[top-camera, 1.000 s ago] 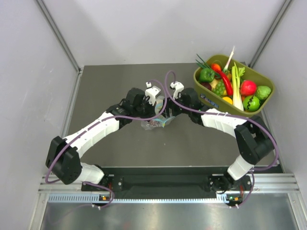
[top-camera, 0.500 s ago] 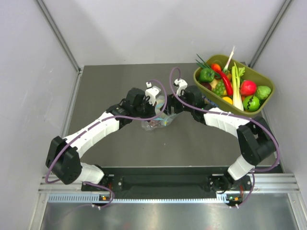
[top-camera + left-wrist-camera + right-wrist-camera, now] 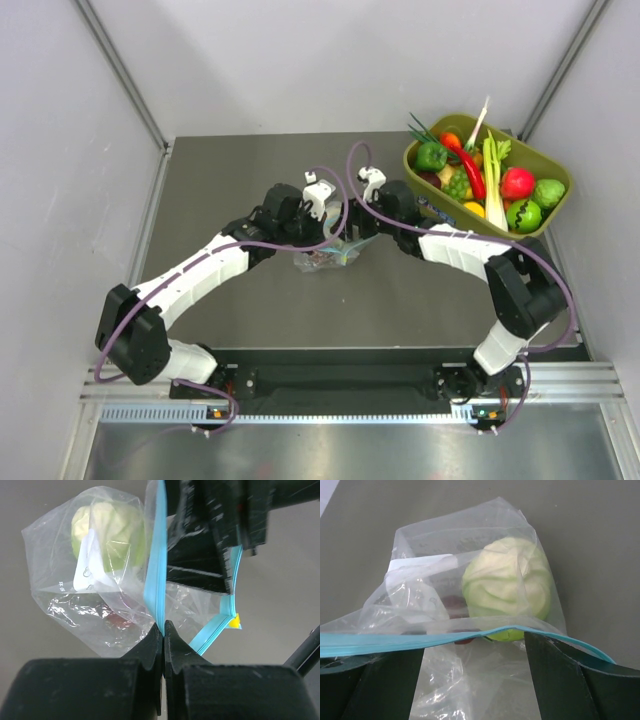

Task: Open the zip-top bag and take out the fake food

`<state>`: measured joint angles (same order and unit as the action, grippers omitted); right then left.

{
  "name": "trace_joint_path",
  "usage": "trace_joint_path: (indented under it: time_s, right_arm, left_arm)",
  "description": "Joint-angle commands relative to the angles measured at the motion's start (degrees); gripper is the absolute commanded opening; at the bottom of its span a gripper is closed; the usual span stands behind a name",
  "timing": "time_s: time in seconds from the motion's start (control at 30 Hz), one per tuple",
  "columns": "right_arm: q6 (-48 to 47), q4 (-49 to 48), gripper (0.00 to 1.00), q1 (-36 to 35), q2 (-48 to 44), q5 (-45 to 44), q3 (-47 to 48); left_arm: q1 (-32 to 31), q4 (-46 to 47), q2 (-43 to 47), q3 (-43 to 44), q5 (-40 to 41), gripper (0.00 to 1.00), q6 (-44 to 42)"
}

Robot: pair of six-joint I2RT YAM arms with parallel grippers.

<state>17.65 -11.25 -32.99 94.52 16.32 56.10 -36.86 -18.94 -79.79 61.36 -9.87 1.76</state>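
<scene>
Overhead view: both arms meet mid-frame above a grey counter. A small clear zip-top bag lies on it between them, at frame centre. My L gripper is pinched tight on the bag's teal zip strip. My R gripper stands wide, jaws in the bag's open mouth, clamping nothing I can make out. A pale green cabbage sits inside the bag w/ something red beside it. An olive tub of toy veg is upper right, well apart. Risks, in my judgement: the thin strip slips out of the L pinch; the R jaws close on both lips, so the mouth won't stay open; or a pull drags the whole bag along.
</scene>
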Motion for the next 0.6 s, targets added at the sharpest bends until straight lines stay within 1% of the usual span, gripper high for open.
trace_joint_path:
  time_s: [0.0,0.23,0.4,0.47,0.57]
  right_arm:
    - [-0.25,-1.41,0.79,-1.54,1.98,-2.25,3.32]
    - [-0.16,-0.27,0.8,-3.21,1.9,-5.15,4.2]
    - [-0.42,1.57,0.8,-5.24,-0.39,-9.81,4.19]
    - [0.45,4.82,0.8,-5.59,-0.56,-9.64,5.07]
    - [1.42,5.09,0.8,-6.82,-1.53,-9.73,4.11]
  left_arm:
    - [-0.05,1.1,0.25,0.34,-1.38,0.0,0.26]
    - [-0.05,1.27,0.25,0.25,-1.73,0.0,0.26]
    - [-0.05,1.36,0.07,0.25,-1.91,0.0,0.35]
    - [-0.05,1.36,0.07,0.25,-2.0,0.0,0.44]
    - [-0.05,1.45,-0.02,0.25,-2.08,0.0,0.44]
